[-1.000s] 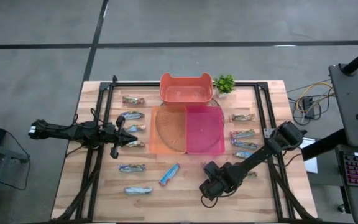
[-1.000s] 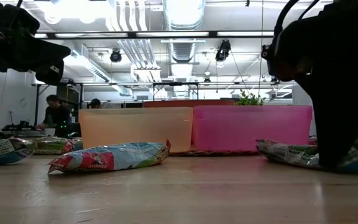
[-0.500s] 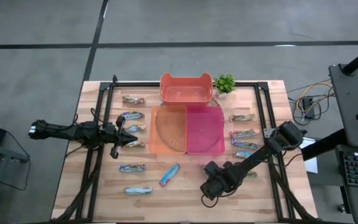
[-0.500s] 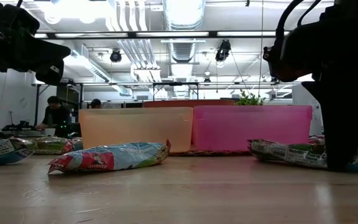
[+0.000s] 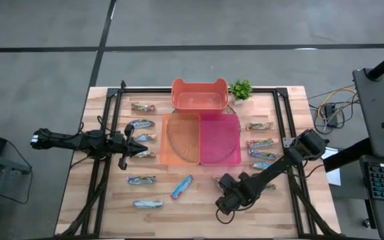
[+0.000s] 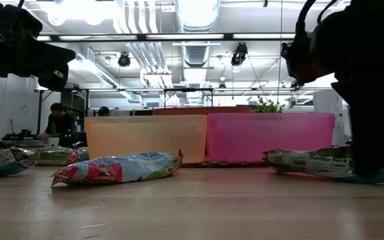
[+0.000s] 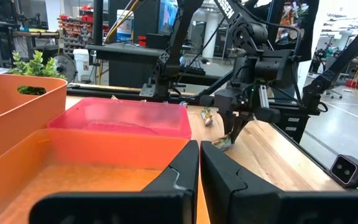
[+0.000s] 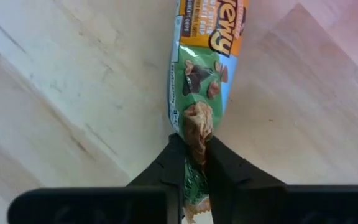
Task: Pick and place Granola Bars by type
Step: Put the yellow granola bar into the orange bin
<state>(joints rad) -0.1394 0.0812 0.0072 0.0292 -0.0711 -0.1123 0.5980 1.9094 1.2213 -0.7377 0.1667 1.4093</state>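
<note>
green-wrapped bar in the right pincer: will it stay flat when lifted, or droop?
Likely droops some: the right pincer pinches the green-wrapped bar at one end, so most of it overhangs. Probably light, being small and flat. The glossy wrapper crumples at the pinch, so it may slip.

My right gripper (image 8: pixel 194 163) has drawn its jaws together since 1 second ago, now pinching the green-and-orange wrapped granola bar (image 8: pixel 205 68) at its crimped end. In the low view that bar (image 6: pixel 310 161) has shifted slightly leftward on the wooden desk (image 6: pixel 192 207).
</note>
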